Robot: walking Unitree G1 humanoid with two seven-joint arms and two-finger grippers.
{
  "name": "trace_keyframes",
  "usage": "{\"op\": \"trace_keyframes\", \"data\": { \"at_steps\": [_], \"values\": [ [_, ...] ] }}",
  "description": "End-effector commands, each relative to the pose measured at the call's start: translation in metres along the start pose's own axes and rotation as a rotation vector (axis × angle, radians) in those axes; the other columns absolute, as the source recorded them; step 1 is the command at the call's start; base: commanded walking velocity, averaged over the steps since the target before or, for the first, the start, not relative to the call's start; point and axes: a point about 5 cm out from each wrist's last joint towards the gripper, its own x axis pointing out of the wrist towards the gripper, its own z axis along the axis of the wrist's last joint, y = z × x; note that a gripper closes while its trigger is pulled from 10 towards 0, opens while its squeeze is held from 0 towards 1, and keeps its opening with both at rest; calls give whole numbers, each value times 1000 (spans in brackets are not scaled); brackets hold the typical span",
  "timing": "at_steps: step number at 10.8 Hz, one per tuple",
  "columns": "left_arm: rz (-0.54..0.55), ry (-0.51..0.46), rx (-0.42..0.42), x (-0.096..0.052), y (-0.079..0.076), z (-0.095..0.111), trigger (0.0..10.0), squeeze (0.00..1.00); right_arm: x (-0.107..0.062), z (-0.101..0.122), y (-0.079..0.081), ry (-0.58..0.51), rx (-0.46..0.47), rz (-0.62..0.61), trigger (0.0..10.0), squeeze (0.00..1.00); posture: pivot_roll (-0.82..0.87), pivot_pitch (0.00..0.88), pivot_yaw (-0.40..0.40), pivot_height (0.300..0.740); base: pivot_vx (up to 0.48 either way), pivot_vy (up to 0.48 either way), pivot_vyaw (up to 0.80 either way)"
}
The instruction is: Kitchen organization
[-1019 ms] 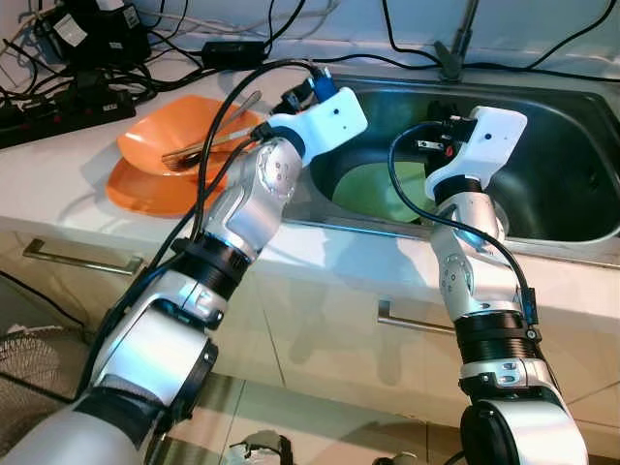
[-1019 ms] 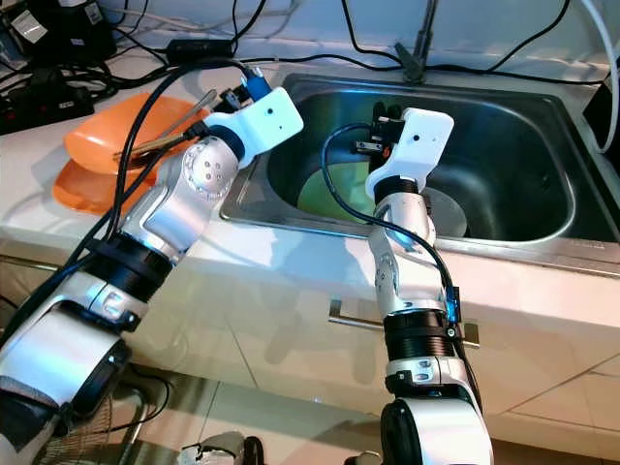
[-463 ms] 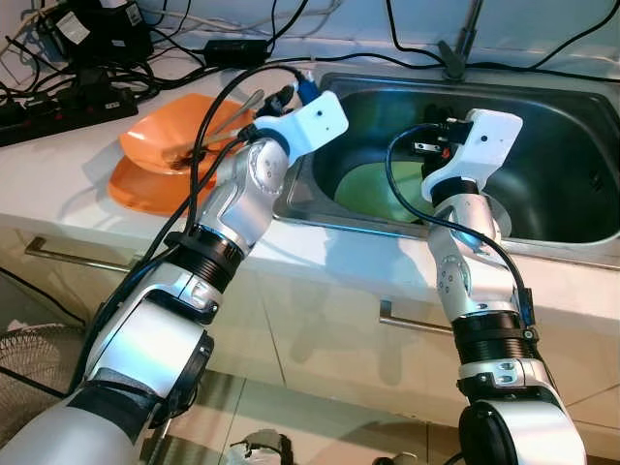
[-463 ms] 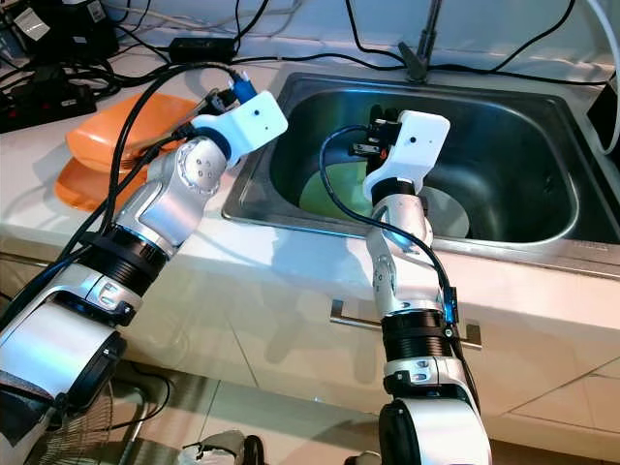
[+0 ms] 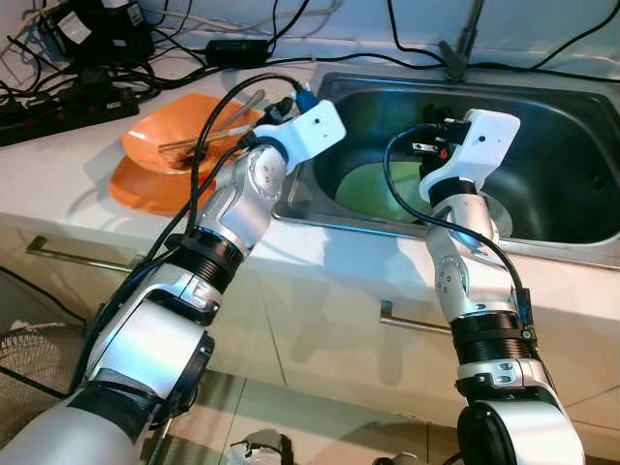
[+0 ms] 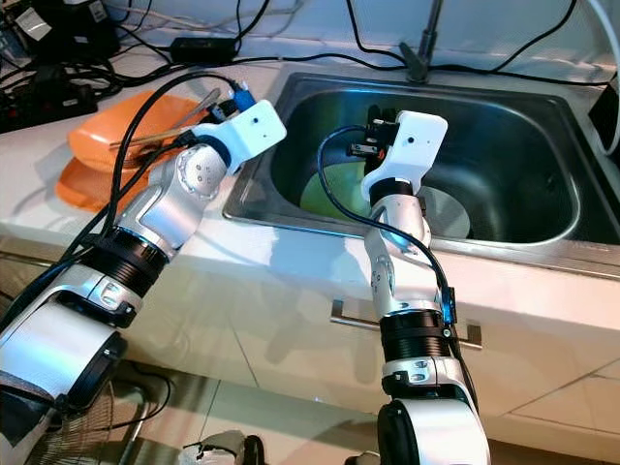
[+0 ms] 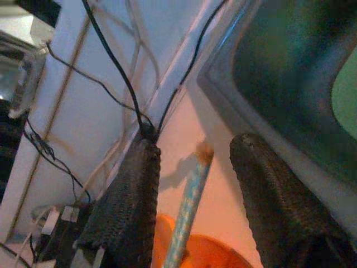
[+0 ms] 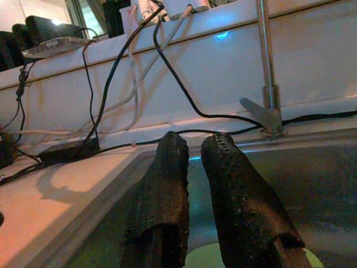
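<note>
Cables everywhere along the back of the counter (image 5: 68,174): a black power strip (image 5: 63,108) at the far left, a black adapter (image 5: 235,50) left of the sink (image 5: 572,145), and black cords snaking past the faucet (image 5: 463,44). The robot's own black cables loop over the left arm and hide part of the counter.

Left of the sink sit two stacked orange plates (image 5: 155,165), the upper one tilted, with long utensils (image 5: 218,131) lying across it. The left gripper (image 7: 192,195) hangs over the counter just beside the sink's left rim, fingers (image 7: 125,212) spread wide with nothing in their grasp; a pale striped handle (image 7: 189,206) runs up between them from the orange plate, touching neither as far as I can tell.

Down in the steel basin lies a green plate (image 5: 373,189), with a grey round piece (image 6: 441,208) beside it. The right gripper (image 8: 192,184) reaches into the sink above the green plate, fingers (image 8: 162,206) nearly closed, a slim gap between them, nothing held.
</note>
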Motion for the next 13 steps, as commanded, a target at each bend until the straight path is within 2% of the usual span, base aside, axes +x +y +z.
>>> {"op": "trace_keyframes", "data": {
  "at_steps": [1,2,3,9,11,12,13],
  "values": [
    [7,-24,-3,-1,2,3,10000,718,3,8,3,-37,3,6,10000,0,103,50,50,740,0,0,0],
    [-2,-8,11,0,-1,1,10000,1000,3,8,4,-34,3,7,10000,0,101,52,50,740,0,0,0],
    [-9,3,28,1,-2,-1,10000,0,3,7,4,-32,4,7,10000,0,102,55,49,740,0,0,0],
    [5,62,84,9,2,-9,10000,0,3,6,2,-26,-1,4,10000,0,94,55,46,740,0,0,0],
    [28,65,79,11,5,-9,10000,0,3,7,1,-29,-3,-1,10000,0,88,57,47,740,0,0,0],
    [31,62,76,12,6,-9,0,0,3,8,1,-30,-3,-2,10000,0,88,59,46,740,0,0,0],
    [34,60,76,12,6,-9,0,0,4,8,1,-30,-4,-2,10000,0,91,61,45,740,0,0,0]
  ]
}}
